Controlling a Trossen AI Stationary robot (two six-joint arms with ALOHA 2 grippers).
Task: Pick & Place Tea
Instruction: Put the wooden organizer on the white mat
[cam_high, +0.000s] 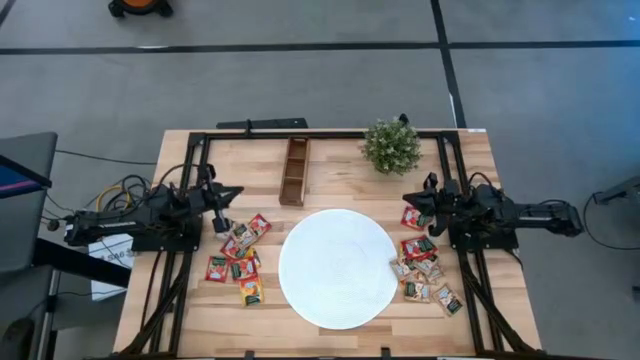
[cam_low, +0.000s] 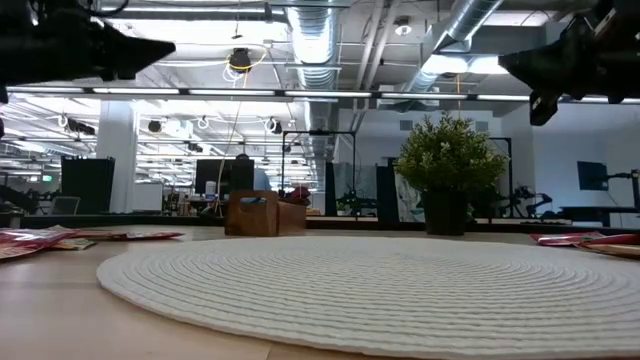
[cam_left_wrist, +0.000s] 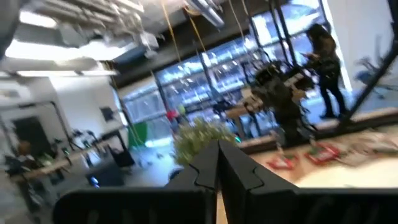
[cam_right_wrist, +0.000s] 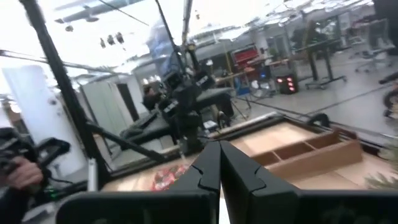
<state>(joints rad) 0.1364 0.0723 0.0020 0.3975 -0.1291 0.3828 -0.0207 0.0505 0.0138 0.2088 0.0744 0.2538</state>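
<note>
Tea sachets in red, yellow-orange and beige lie flat on the wooden table in two piles: one left of the white disc (cam_high: 238, 258), one right of it (cam_high: 425, 270). The white round disc (cam_high: 338, 267) lies in the middle of the table. My left gripper (cam_high: 236, 192) is shut and hovers above the table just beyond the left pile, pointing toward the table's right. My right gripper (cam_high: 408, 199) is shut too and hovers at the far end of the right pile, pointing left. Each wrist view shows its own fingers closed together, left (cam_left_wrist: 217, 155) and right (cam_right_wrist: 219, 155), with nothing between them.
A narrow brown wooden three-compartment box (cam_high: 294, 170) lies beyond the disc. A small green potted plant (cam_high: 392, 146) stands at the far right. A black frame (cam_high: 200, 150) runs along the table's far and side edges. A person (cam_left_wrist: 323, 62) stands in the room beyond.
</note>
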